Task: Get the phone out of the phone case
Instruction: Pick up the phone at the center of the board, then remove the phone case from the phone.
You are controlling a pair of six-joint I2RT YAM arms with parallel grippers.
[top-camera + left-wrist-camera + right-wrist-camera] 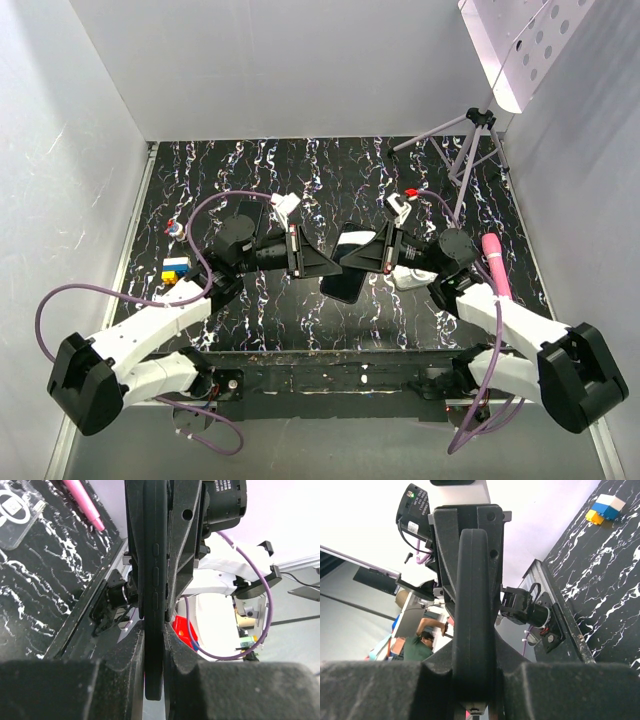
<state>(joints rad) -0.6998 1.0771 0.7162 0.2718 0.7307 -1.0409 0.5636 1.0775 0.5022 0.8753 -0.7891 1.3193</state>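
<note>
The phone case (345, 265) with the phone in it is held off the table, tilted, between my two grippers. My left gripper (318, 262) is shut on its left end and my right gripper (372, 252) on its right end. In the left wrist view the thin matte black case edge (153, 580), with side buttons, runs up from my left gripper (154, 637) to the right gripper's fingers (182, 540). In the right wrist view the thick black case edge (472, 595) stands in my right gripper (472, 652). The phone's red rim does not show clearly.
A pink pen-like thing (495, 265) lies at the right. A smaller grey-rimmed phone (15, 515) lies on the marbled table. Blue, yellow and white blocks (176, 269) sit at the left, also seen in the right wrist view (605, 507). A tripod (470, 140) stands at the back right.
</note>
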